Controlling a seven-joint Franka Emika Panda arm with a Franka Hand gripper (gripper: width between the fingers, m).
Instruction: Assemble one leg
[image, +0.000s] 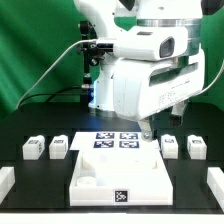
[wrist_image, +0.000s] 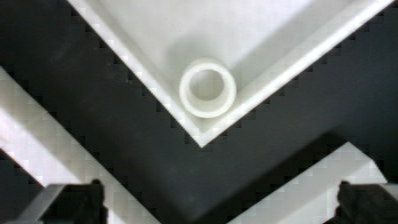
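Black table (image: 45, 180) spread beneath the gripper (wrist_image: 217, 198). White arm (image: 145, 75) towering above it. White panel (image: 110, 175) flat on the table, one corner pointing into the gap between the fingers (wrist_image: 71, 200). Marker board (image: 113, 140) near the gripper. Fingers wide apart, holding nothing. Legs (image: 33, 148) (image: 60, 146) (image: 170, 145) (image: 195, 146) untouched, two either side of the gripper, clear of it. Corner hole (wrist_image: 206, 88) just ahead of the fingertips

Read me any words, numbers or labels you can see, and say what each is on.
No words, brands or numbers are readable.
Marker board: four black-and-white square tags, patterns only.
White panel: one such tag on its front edge.
Legs: tags too small to make out.
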